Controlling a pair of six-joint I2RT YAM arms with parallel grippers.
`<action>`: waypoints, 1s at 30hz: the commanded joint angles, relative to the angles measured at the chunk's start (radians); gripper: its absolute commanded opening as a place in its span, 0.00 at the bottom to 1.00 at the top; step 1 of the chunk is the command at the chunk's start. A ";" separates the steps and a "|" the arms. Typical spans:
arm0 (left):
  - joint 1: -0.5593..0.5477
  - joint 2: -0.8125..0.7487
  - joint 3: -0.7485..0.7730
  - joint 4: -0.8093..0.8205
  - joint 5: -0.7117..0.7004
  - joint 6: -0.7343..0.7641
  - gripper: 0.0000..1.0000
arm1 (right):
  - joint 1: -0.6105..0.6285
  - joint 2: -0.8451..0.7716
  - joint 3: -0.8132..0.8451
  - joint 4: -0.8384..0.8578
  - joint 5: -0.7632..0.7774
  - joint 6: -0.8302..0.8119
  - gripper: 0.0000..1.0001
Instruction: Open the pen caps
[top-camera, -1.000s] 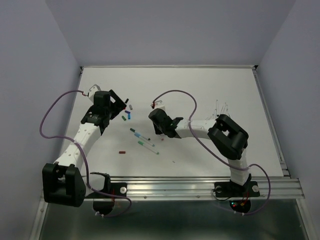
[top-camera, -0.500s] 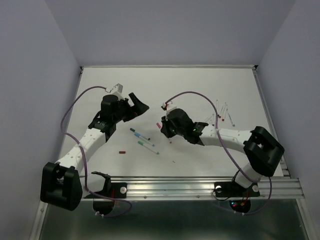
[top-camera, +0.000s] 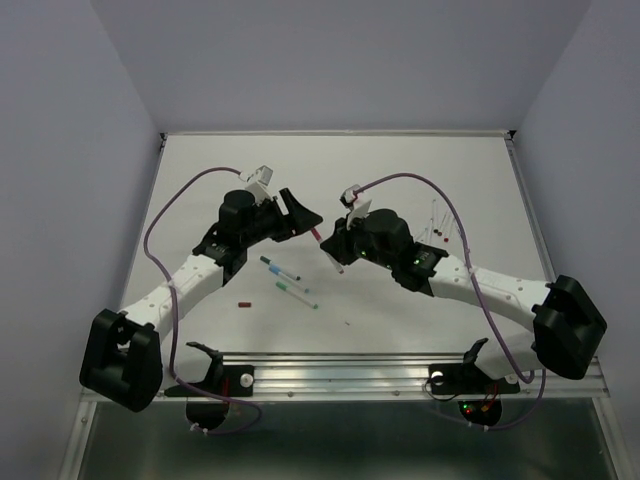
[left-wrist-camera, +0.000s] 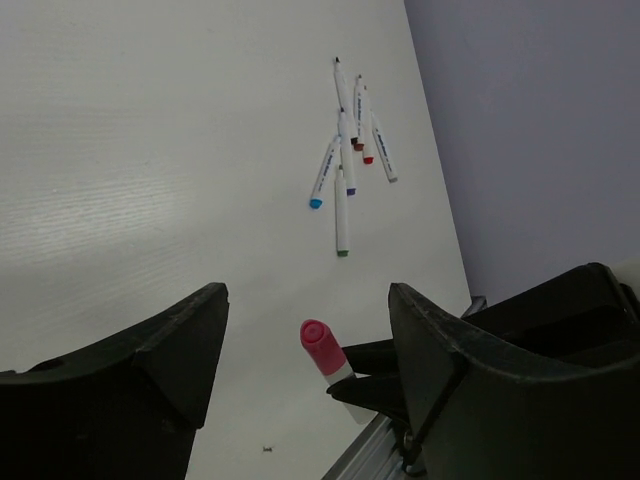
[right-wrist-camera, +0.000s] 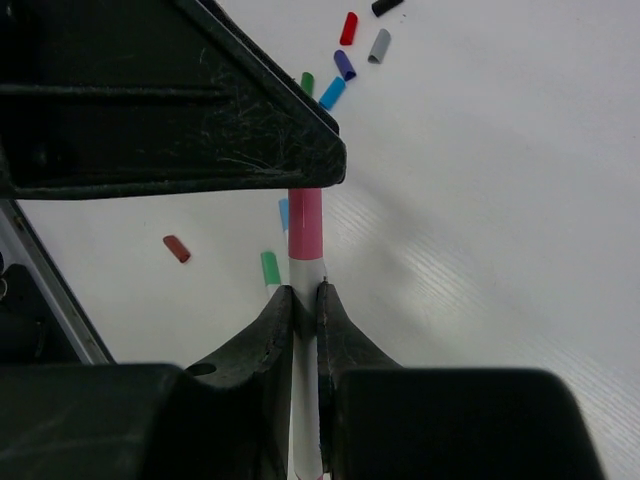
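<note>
My right gripper is shut on the white barrel of a pen, with its pink cap sticking out past the fingertips. In the top view the right gripper holds this pen above the table middle, and the pink cap points at my left gripper. My left gripper is open, and the pink cap sits between its two fingers without touching them. Three capped pens, one dark green, one blue and one green, lie on the table below.
Several loose caps in red, grey, purple, blue and green lie together on the table. A dark red cap lies alone nearer the front. Several uncapped pens lie at the right.
The left arm swung toward the table middle. The right gripper brought the pink-capped pen up and slightly right, and the open left gripper came right from the caps to straddle the cap.
</note>
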 joint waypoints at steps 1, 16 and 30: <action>-0.032 0.002 0.028 0.092 0.023 -0.035 0.74 | -0.007 -0.021 0.007 0.075 0.008 0.006 0.01; -0.049 0.028 0.032 0.111 0.018 -0.058 0.55 | -0.016 0.016 0.056 0.127 0.076 0.015 0.01; -0.060 0.043 0.075 0.140 0.012 -0.071 0.00 | -0.016 0.051 0.109 0.070 0.056 -0.029 0.01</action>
